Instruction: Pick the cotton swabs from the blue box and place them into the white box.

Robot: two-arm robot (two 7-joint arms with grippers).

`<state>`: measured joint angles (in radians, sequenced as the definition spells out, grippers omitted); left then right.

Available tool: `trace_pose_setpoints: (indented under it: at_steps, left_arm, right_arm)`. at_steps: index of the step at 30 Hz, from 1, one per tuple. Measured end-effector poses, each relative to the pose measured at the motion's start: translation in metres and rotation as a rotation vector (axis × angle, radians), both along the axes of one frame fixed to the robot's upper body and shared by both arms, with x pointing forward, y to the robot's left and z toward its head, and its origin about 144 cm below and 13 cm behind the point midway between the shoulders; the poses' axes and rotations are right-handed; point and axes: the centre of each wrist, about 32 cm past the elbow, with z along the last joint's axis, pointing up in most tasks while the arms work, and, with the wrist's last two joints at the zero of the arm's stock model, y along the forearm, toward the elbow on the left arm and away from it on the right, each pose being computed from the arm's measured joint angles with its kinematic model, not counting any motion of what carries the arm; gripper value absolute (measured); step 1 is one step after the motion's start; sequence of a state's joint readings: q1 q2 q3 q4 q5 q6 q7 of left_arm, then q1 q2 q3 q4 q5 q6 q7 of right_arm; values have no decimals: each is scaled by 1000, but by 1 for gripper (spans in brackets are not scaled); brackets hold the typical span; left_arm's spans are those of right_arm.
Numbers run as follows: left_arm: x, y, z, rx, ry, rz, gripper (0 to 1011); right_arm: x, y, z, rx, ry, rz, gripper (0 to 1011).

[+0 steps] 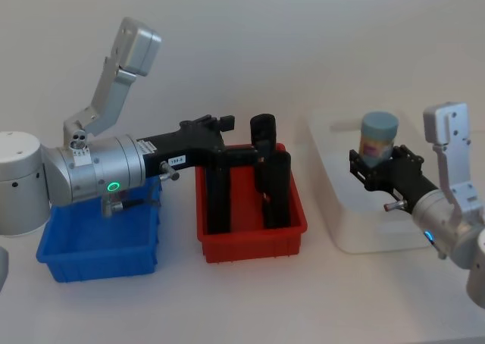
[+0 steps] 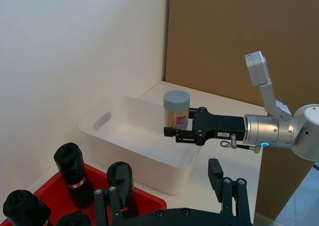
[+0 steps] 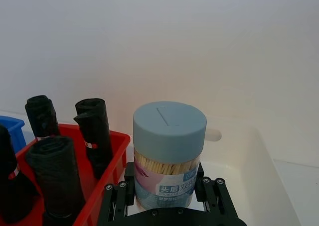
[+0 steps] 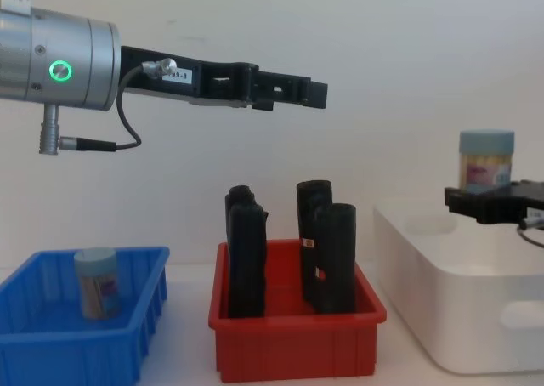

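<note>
Right tool (image 1: 377,171): at the right of the head view, reaching in from the lower right corner. It pinches a jar of cotton swabs (image 1: 379,136), with one black finger on either side of the label, low on the body.
Held jar: upright, pale blue lid on top, pale sticks showing through the clear wall above the blue-purple label. In the chest view it hangs at the right edge, its base higher than the rim below, touching nothing but the tool.
White box (image 4: 459,318): on the bench at the lower right of the chest view, directly under the held jar. It is a plain tub with rounded corners and an oval handle cut-out in its end wall.
Second jar (image 4: 95,282): upright on the floor of the blue box, at the lower left of the chest view, with its lid above the rim.
Blue box (image 1: 98,257): lower left of the head view, partly under the left arm's silver body.
Left tool (image 4: 314,93): upper middle of the chest view, held level and high above the red bin. In the left wrist view its fingers are spread wide with nothing between them.
Red bin (image 1: 254,245): middle of the head view, between the blue box and the white box, apart from both.
Black rolls (image 4: 331,258): several, upright inside the red bin and taller than its walls.
Bench (image 1: 227,306): a pale surface that carries all three containers in a row.
</note>
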<state>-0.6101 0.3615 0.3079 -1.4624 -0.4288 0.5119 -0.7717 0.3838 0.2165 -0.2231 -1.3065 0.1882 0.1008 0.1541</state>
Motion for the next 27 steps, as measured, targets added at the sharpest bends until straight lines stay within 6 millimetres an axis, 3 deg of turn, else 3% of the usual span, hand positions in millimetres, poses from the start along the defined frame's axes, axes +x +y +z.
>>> trace_pose_setpoints:
  at_steps: [20,27]
  left_arm:
    - [0,0,0,0,0,0,1004]
    - [0,0,0,0,0,0,1004]
  right_arm:
    - [41,3,-28,-22,81,11,654]
    - [48,3,-33,-23,90,14,839]
